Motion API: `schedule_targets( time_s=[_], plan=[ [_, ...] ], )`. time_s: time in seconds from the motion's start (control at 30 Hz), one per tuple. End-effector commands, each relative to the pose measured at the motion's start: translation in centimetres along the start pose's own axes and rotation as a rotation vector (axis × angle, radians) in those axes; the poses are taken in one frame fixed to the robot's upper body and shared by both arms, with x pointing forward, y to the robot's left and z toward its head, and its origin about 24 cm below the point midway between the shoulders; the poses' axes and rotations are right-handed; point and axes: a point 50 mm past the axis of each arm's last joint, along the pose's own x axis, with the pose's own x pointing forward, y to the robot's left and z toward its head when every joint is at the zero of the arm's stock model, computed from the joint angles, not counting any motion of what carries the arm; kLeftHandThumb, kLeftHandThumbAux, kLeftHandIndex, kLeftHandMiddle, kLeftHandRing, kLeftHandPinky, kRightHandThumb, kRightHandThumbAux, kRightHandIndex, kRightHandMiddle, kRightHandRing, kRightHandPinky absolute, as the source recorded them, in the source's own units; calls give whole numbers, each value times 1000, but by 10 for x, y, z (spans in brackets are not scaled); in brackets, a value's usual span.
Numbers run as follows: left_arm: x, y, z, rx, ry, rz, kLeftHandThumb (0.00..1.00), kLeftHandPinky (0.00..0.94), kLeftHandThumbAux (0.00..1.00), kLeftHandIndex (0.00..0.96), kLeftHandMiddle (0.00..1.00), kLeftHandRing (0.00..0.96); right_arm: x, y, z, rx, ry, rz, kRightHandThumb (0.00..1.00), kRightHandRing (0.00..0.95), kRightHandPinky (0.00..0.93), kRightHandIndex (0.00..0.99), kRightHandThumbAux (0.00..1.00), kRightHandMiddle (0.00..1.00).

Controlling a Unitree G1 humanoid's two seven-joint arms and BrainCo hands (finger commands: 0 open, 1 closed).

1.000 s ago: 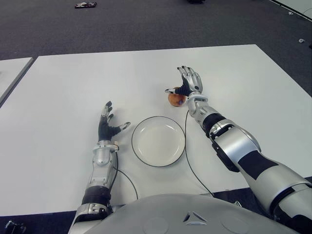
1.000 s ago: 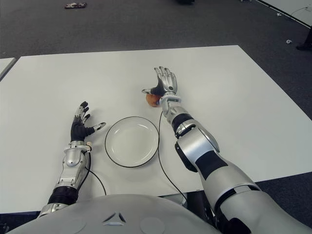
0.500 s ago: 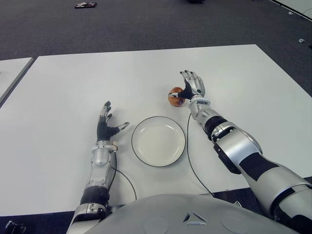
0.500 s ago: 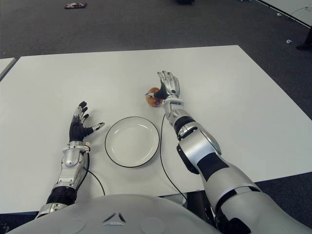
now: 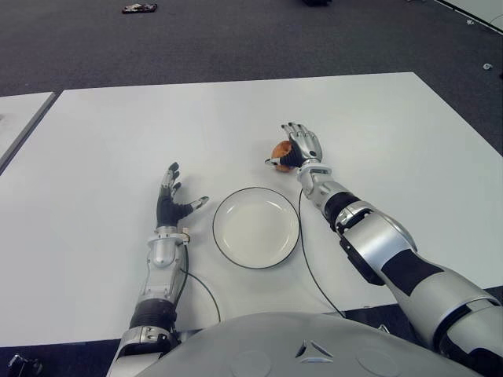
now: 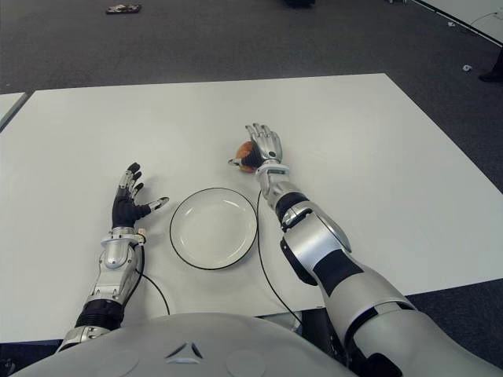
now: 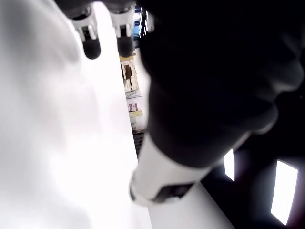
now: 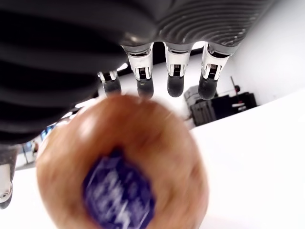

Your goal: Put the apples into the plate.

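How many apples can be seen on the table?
1. The apple sits on the white table beyond the empty plate, under the right hand, whose fingers are open over it.

Both eye views sit up at the head, looking forward and down over the white table, just a small sideways offset apart, so they share basically the whole tabletop and both arms. The left wrist view is jammed right behind the left hand, looking along its fingers. The right wrist view looks out from under the right hand, super close to the apple.
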Motion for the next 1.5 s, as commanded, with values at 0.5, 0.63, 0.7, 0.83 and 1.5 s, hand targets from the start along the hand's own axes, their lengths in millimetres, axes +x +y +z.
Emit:
schedule_targets(
  time_s=[0.5,0.63,0.7,0.83,1.5],
  plan=[
    [-6,-6,-11,-1,67,-1,0,0,478,0,0,0,-11,21,10,-62,-59,102,0,0,0,0,524,18],
    [-6,-6,-10,0,65,-1,0,0,479,0,0,0,-12,24,11,-71,-68,113,0,0,0,0,522,17],
    [-6,-7,-10,-1,65,-1,0,0,480,0,0,0,-13,25,12,-76,-74,119,0,0,0,0,521,17],
    [-6,-8,-10,-4,64,-1,0,0,483,0,0,0,-14,26,12,-81,-80,126,0,0,0,0,522,17],
    [-6,-8,-9,-7,75,3,0,0,488,0,0,0,-18,32,9,-100,-78,158,0,0,0,0,525,15]
  ],
)
